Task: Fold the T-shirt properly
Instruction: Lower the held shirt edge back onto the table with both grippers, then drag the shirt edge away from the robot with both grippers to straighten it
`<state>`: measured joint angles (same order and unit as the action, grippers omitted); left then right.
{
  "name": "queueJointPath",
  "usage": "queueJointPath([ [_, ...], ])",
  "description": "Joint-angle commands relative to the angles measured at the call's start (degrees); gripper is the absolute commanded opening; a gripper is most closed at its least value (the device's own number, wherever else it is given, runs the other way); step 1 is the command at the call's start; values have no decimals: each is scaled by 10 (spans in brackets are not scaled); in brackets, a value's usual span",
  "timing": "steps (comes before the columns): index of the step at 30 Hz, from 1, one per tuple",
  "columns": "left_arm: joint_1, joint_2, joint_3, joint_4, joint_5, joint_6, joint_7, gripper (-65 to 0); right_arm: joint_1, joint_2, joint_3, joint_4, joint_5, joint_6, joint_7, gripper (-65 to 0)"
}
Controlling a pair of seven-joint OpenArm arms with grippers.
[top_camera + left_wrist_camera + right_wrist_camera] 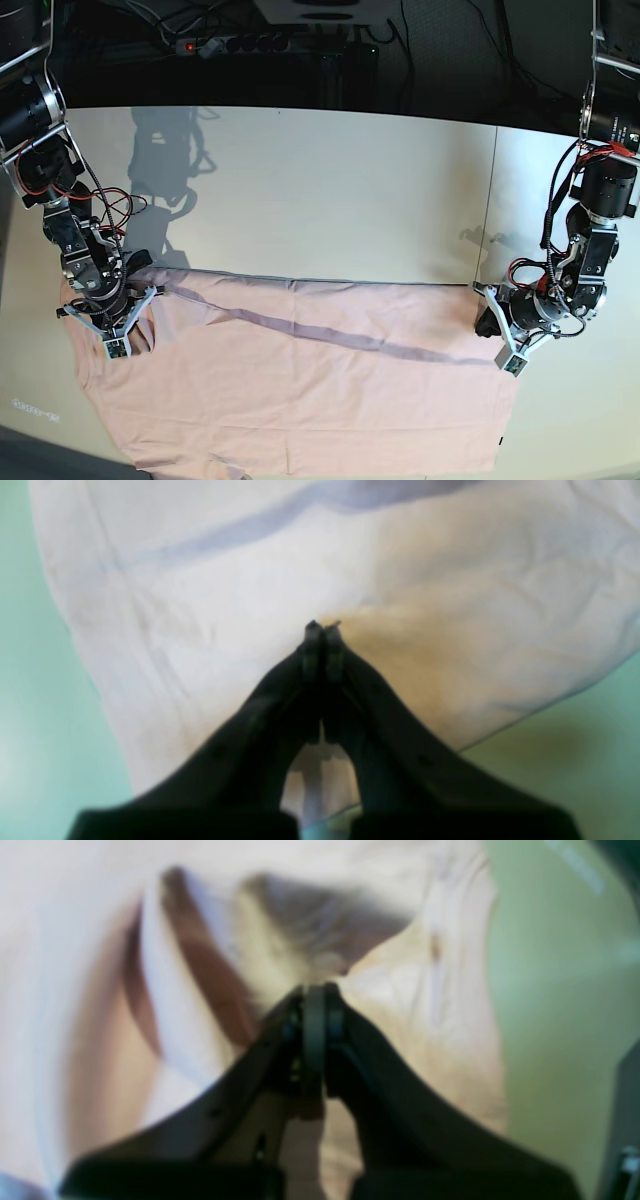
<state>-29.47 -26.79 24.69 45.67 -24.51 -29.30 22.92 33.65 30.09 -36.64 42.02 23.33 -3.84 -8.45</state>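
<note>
On the left of the base view I see the right gripper (113, 345) at the T-shirt's (300, 400) upper left corner, near the sleeve. In the right wrist view its fingers (314, 1010) are pressed together, pinching a bunched fold of pink cloth. The T-shirt lies spread flat across the near half of the pale tabletop (320, 190), plain side up, with a long raised crease running diagonally from upper left toward the right edge. On the right of the base view I see the left gripper (508, 360) at the shirt's right edge. In the left wrist view its fingers (312, 647) are clenched tip to tip over the cloth; I cannot tell whether fabric is caught between them.
</note>
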Motion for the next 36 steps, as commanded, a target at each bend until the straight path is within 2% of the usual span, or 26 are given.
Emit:
queueJointPath([
  [1, -19, -2, -4, 8, 6, 20, 12, -650, 17, 6, 11, -2, 11, 33, -3, -650],
  [4, -19, 8, -4, 8, 13, 48, 50, -650, 13, 5, 20, -10, 29, 63, -19, -650],
  [7, -19, 10, -4, 8, 14, 64, 82, -650, -3, 5, 24, -10, 33, 71, -23, -650],
  [15, -19, 10, -4, 8, -2, 64, 132, -650, -69, 5, 35, -7, 37, 71, -23, -650],
  [19, -19, 10, -4, 8, -6, 64, 143, -650, -83, 5, 73, -6, 37, 75, -23, -650],
  [21, -19, 10, -4, 8, -5, 52, 143, -650, -85, 5, 95, -6, 37, 84, -28, -650],
  [24, -17, 10, -4, 8, -6, 27, 153, -650, -85, 5, 119, -5, 37, 95, -55, -650],
  [28, -13, 9, -4, 8, -6, 27, 174, -650, -85, 5, 128, -4, 37, 121, -87, -650],
  [34, 0, -5, -5, 10, -7, 27, 197, -650, -85, 6, 128, 2, 37, 122, -133, -650],
  [36, 8, -14, -5, 15, -26, 27, 197, -650, -87, 7, 128, 8, 37, 122, -146, -650],
])
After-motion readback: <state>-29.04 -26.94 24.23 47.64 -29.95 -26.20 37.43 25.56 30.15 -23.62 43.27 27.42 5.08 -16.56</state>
